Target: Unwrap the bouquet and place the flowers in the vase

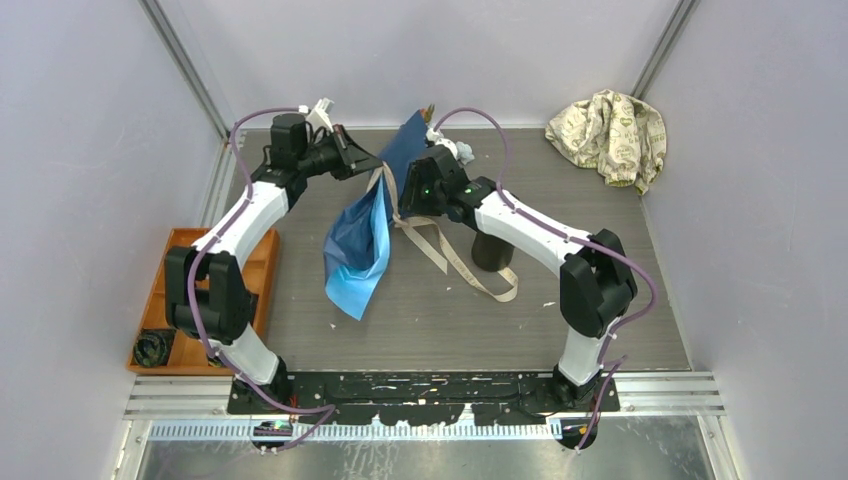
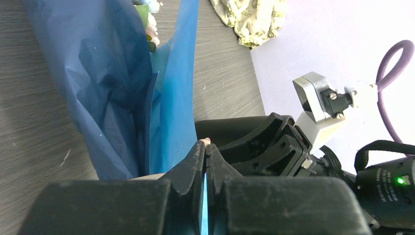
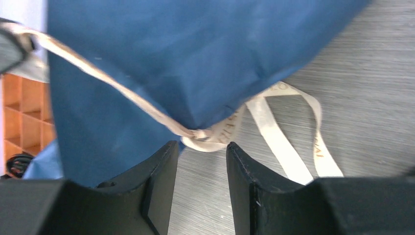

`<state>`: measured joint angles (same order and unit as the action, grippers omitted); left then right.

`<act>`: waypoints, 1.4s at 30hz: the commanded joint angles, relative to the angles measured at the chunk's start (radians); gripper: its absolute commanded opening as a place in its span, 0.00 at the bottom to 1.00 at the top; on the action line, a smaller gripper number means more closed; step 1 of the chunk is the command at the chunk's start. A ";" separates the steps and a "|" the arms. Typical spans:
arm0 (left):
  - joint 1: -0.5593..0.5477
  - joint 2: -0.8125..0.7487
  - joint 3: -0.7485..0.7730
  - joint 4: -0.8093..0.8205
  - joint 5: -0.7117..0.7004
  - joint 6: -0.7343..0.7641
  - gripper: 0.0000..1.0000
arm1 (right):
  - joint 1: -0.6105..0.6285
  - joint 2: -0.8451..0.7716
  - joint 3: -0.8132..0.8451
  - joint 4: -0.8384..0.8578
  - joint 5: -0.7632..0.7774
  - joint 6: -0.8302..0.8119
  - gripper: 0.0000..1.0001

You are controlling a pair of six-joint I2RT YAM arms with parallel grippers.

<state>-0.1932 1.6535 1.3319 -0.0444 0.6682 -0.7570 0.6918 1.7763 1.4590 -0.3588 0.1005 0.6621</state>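
One bouquet (image 1: 365, 235) hangs lifted at far centre, the vase (image 1: 492, 252) just near-right of it. From the left wrist, the left gripper (image 2: 206, 147) is clamped on the beige ribbon. From the right wrist, the right gripper (image 3: 200, 152) stands apart — the ribbon (image 3: 203, 136) knot sits just beyond its tips.

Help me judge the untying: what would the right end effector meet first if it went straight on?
Probably the flat beige ribbon's knot, just ahead of the right end effector, then the dark blue paper cone behind it; depth is unclear.

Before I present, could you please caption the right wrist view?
Open right gripper poised at the beige ribbon knot tying the blue-paper bouquet.
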 commanded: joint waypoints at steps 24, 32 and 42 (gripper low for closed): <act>-0.038 -0.124 0.047 -0.046 -0.050 0.058 0.04 | 0.015 0.174 0.280 -0.118 0.266 -0.131 0.46; 0.016 -0.173 0.015 -0.125 -0.222 0.064 0.04 | -0.060 0.154 0.314 -0.196 0.377 -0.156 0.46; 0.107 -0.174 -0.103 -0.051 -0.218 -0.020 0.03 | -0.235 0.156 0.363 -0.324 0.446 -0.154 0.45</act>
<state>-0.1081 1.5135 1.2434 -0.1661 0.4717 -0.7532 0.5220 1.9553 1.7813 -0.6273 0.4603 0.5194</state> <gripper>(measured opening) 0.040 0.460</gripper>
